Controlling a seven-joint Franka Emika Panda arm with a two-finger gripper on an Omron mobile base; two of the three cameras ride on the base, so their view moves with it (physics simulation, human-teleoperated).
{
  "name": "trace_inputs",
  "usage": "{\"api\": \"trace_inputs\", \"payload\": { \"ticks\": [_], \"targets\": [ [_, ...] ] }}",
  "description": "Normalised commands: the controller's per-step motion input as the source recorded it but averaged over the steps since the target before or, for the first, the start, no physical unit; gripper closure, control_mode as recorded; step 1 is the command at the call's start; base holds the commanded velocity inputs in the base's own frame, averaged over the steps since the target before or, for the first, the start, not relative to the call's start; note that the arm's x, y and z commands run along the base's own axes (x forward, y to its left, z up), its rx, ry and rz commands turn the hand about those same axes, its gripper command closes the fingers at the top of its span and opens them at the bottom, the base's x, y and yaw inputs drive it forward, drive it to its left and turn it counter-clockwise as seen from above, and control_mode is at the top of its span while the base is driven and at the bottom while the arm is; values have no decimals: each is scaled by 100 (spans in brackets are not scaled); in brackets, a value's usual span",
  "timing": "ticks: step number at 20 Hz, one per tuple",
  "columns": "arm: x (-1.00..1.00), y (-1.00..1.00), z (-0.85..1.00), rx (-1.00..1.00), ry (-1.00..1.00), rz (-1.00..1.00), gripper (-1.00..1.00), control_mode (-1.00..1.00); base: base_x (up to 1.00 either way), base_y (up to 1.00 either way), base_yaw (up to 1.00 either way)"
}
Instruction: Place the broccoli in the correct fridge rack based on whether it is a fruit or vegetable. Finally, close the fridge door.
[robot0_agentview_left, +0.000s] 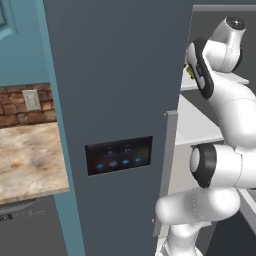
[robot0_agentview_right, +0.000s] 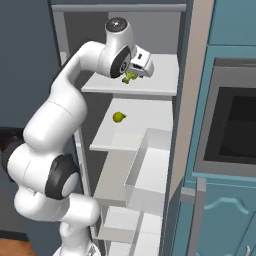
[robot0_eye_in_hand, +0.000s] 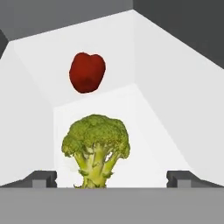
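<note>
Hand view shows one broccoli (robot0_eye_in_hand: 96, 148) standing stem-down at lower centre on a white fridge rack (robot0_eye_in_hand: 144, 131), with one round red item (robot0_eye_in_hand: 87, 72) behind it in the upper left part of the frame, farther back on the same white surface. The two dark fingertips (robot0_eye_in_hand: 41, 178) rise at the bottom left and bottom right, spread wide, with the broccoli between them and touching neither; the gripper (robot0_eye_in_hand: 111, 179) holds nothing.

Right base view shows the open fridge compartment in the centre. At least three white shelf boards are stacked there, and the gripper (robot0_agentview_right: 134, 70) hangs over the topmost one, where the broccoli (robot0_agentview_right: 130, 77) peeks out just under the hand. One small yellow-green item (robot0_agentview_right: 118, 117) lies on the board below. Beneath that sits one open white drawer (robot0_agentview_right: 150, 170). One dark oven (robot0_agentview_right: 232, 130) is set in teal cabinets at the right.

Left base view has one slate-grey door with a black display (robot0_agentview_left: 119, 155) and blue lights filling the centre and hiding much of the interior; the white arm covers the shelves at the right. One brick wall patch with one outlet (robot0_agentview_left: 31, 99) sits at the left above a stone counter (robot0_agentview_left: 30, 160).
</note>
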Motion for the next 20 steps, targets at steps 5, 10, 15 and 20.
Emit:
{"api": "trace_inputs", "payload": {
  "ticks": [5,10,15,20],
  "targets": [
    [-3,34,18,0,0,7,-100,-100,0,0,0],
    [-97,25,-11,0,-13,5,-100,-100,0,0,0],
    [-100,16,-81,0,-37,2,-100,-100,0,0,0],
    [-100,5,-18,10,-10,-4,-100,-100,0,0,0]
  ]
}}
